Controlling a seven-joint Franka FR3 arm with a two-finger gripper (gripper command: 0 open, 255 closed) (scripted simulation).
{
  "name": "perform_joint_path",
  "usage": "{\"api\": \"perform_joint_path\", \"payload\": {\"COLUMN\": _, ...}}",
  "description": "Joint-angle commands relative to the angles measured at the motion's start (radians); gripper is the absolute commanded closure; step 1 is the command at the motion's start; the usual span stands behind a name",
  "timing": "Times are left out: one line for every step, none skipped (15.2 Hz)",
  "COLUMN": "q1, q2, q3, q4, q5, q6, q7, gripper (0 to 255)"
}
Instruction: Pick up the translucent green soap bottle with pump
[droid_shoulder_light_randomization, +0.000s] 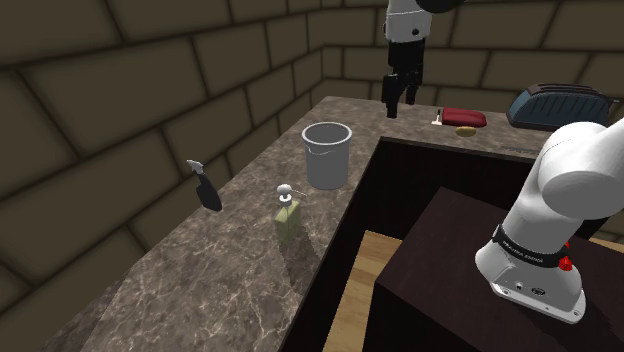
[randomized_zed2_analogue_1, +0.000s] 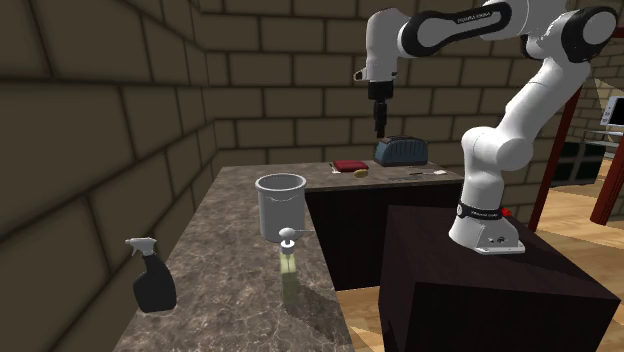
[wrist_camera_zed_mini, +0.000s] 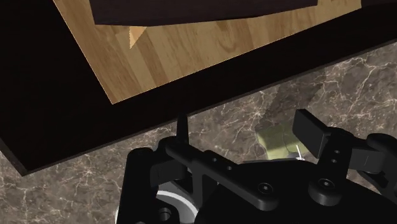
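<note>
The gripper (wrist_camera_zed_mini: 245, 124) is held high above the counter (droid_shoulder_light_randomization: 200, 290), fingers (wrist_camera_zed_mini: 312, 130) spread, seemingly so the soap bottle (droid_shoulder_light_randomization: 288, 218), stood upright near the bucket (droid_shoulder_light_randomization: 327, 155), can be approached from above.

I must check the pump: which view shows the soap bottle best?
The shoulder view: the soap bottle stands whole and unobstructed, pump clear. The second exterior view shows the bottle whole too, but paler. The wrist view catches a partly hidden green patch.
</note>
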Motion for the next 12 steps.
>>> {"api": "perform_joint_path", "payload": {"q1": 0.010, "q2": 0.055, "q3": 0.021, "q4": -0.008, "q5": 0.006, "q6": 0.072, "q7": 0.023, "gripper": 0}}
{"api": "perform_joint_path", "payload": {"q1": 0.014, "q2": 0.082, "q3": 0.031, "q4": -0.008, "q5": 0.008, "q6": 0.104, "q7": 0.033, "gripper": 0}}
{"api": "perform_joint_path", "payload": {"q1": 0.018, "q2": 0.110, "q3": 0.041, "q4": -0.008, "q5": 0.009, "q6": 0.135, "q7": 0.043, "gripper": 0}}
{"api": "perform_joint_path", "payload": {"q1": 0.022, "q2": 0.139, "q3": 0.051, "q4": -0.005, "q5": 0.009, "q6": 0.166, "q7": 0.054, "gripper": 0}}
{"api": "perform_joint_path", "payload": {"q1": 0.025, "q2": 0.170, "q3": 0.061, "q4": -0.002, "q5": 0.009, "q6": 0.196, "q7": 0.065, "gripper": 0}}
{"api": "perform_joint_path", "payload": {"q1": 0.028, "q2": 0.201, "q3": 0.070, "q4": 0.003, "q5": 0.008, "q6": 0.226, "q7": 0.076, "gripper": 0}}
{"api": "perform_joint_path", "payload": {"q1": 0.031, "q2": 0.232, "q3": 0.080, "q4": 0.010, "q5": 0.005, "q6": 0.254, "q7": 0.088, "gripper": 0}}
{"api": "perform_joint_path", "payload": {"q1": 0.034, "q2": 0.265, "q3": 0.090, "q4": 0.018, "q5": 0.002, "q6": 0.282, "q7": 0.100, "gripper": 0}}
{"api": "perform_joint_path", "payload": {"q1": 0.037, "q2": 0.298, "q3": 0.099, "q4": 0.027, "q5": -0.002, "q6": 0.310, "q7": 0.112, "gripper": 0}}
{"api": "perform_joint_path", "payload": {"q1": 0.039, "q2": 0.332, "q3": 0.108, "q4": 0.038, "q5": -0.008, "q6": 0.336, "q7": 0.125, "gripper": 0}}
{"api": "perform_joint_path", "payload": {"q1": 0.041, "q2": 0.366, "q3": 0.117, "q4": 0.050, "q5": -0.014, "q6": 0.361, "q7": 0.138, "gripper": 0}}
{"api": "perform_joint_path", "payload": {"q1": 0.044, "q2": 0.401, "q3": 0.126, "q4": 0.063, "q5": -0.022, "q6": 0.385, "q7": 0.151, "gripper": 0}}
